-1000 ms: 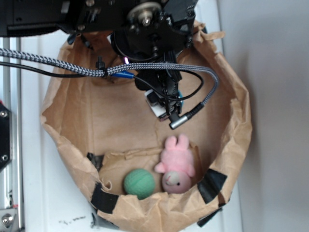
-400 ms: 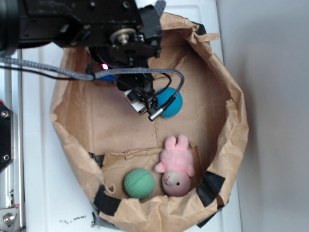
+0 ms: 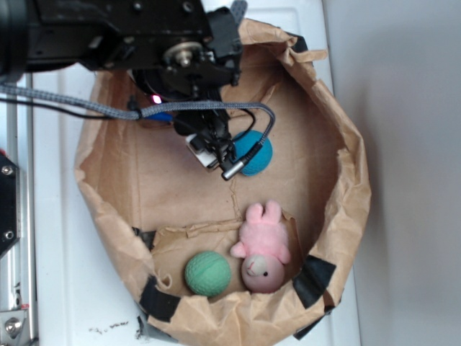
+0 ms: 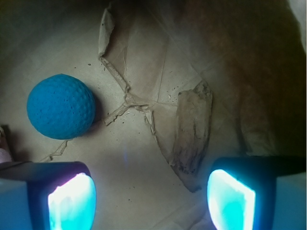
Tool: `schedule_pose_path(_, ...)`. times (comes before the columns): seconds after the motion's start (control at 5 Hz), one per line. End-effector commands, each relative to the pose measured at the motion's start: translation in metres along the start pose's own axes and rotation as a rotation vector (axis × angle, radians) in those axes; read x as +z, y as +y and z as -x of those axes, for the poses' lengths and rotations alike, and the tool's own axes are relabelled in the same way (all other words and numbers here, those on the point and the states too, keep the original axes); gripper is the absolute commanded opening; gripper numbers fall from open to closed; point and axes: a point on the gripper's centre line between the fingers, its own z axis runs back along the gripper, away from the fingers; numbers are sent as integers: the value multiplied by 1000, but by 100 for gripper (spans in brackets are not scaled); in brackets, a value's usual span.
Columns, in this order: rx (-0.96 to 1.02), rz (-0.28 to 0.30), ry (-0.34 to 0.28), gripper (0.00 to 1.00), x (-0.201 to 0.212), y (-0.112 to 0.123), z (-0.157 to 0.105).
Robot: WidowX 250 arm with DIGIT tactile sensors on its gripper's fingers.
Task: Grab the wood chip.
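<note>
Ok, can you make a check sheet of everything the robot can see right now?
Surface: crumpled brown paper bag, floor torn and creased, standing on a white table.
Job's things: wood chip lies flat on the paper, untouched, nearer the right-hand finger in the wrist view.
Clutter: blue ball; green ball; pink plush bunny.
Grippers: gripper open, above the paper, holding nothing.
Cables: braided cable along the arm; thin black wires near the wrist.
Surroundings: grey wall; metal rail on the left edge.
</note>
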Motion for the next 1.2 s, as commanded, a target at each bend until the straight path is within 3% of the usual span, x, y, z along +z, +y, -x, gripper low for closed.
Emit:
schedule_pose_path(0.0,23,7,-29,100,8,10,-5)
schedule_pose_path(0.4,4,11,-34,100,-20,13,-4)
schedule_pose_path(1.0,-6,-4,-47,100,-44,21,-42)
